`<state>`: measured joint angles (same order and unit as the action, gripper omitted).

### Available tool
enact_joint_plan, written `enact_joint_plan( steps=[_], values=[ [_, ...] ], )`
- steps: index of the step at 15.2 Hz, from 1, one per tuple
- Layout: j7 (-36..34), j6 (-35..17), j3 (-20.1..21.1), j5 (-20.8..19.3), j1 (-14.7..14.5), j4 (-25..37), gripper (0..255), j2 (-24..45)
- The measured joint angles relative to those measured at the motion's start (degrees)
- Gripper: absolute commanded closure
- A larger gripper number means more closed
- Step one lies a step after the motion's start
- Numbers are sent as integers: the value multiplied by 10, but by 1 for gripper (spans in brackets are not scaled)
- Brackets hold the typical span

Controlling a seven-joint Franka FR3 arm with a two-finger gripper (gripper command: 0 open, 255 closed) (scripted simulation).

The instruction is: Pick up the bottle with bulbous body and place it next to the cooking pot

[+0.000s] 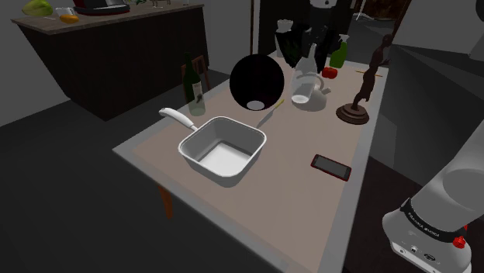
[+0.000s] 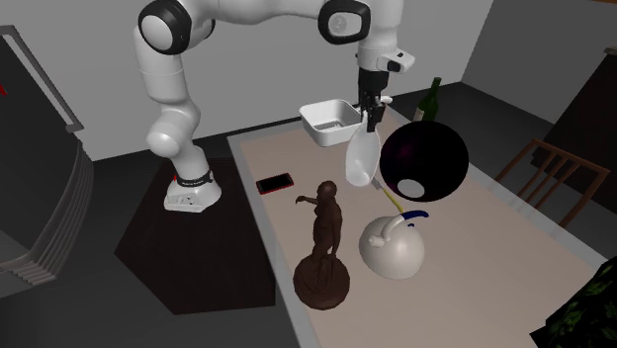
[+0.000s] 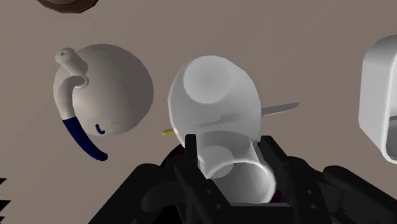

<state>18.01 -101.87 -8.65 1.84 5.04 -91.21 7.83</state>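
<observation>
Above the table [image 2: 277, 153] our gripper [image 2: 371, 109] clasps the lifted bottle [image 2: 362, 158]; placing it by the pot [image 2: 318, 129], at eleven o'clock, remains.

The bottle [image 2: 362, 158] looks translucent, glassy; pot [image 1: 240, 139] smooth, pale; tabletop [image 1: 295, 139] matt.

wrist view's edges cut off the cooking pot [image 3: 380, 95] and a brown base [image 3: 67, 4].

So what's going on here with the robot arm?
The arm's black gripper is shut on the neck of a pale bulbous bottle, which hangs above the table, apparently lifted clear. The white square cooking pot sits apart from it on the table, so the bottle is not yet placed beside it.
</observation>
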Motion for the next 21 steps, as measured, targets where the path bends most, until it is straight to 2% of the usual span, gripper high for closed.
enact_joint_plan(
  steps=[8, 18, 21],
  values=[
    [-2, 65, 0, 1, 0, 72, 255, 7],
    [1, 156, -2, 6, 5, 194, 255, 39],
    [-27, 158, 9, 1, -13, 184, 255, 26]
  ],
)
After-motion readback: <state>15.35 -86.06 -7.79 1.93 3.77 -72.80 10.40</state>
